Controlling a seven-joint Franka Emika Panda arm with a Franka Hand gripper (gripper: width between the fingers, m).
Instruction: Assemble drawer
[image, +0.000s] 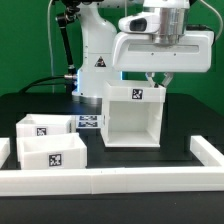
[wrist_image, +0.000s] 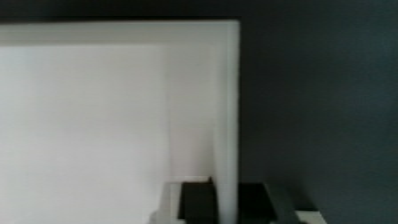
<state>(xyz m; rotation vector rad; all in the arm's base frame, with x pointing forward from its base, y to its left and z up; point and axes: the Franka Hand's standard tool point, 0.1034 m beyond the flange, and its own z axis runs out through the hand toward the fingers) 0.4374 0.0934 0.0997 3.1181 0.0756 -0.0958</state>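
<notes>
Two low white trays with square tags stand on the black table (image: 185, 125) at about eight o'clock from the middle of the exterior view: the near drawer (image: 55, 153) and, touching or just behind it, the far drawer (image: 42, 128). Both are upright, open side up, and well apart from the gripper (image: 152, 84). At three o'clock from the far drawer the marker board (image: 90, 122) lies flat, between the drawers and the taller white box (image: 130, 125). The box stands near the centre, with one tag showing on its front. The arm (image: 165, 45) reaches in from twelve o'clock, and the gripper is down on the top edge of the box's right wall. In the wrist view a thin white wall of the box (wrist_image: 107, 110) runs edge-on between the dark fingers (wrist_image: 196, 202), one on each face and seemingly pressed against it, so the gripper (wrist_image: 228, 205) is clamped on the box. A long white rail (image: 110, 182) edges the table at six o'clock.
</notes>
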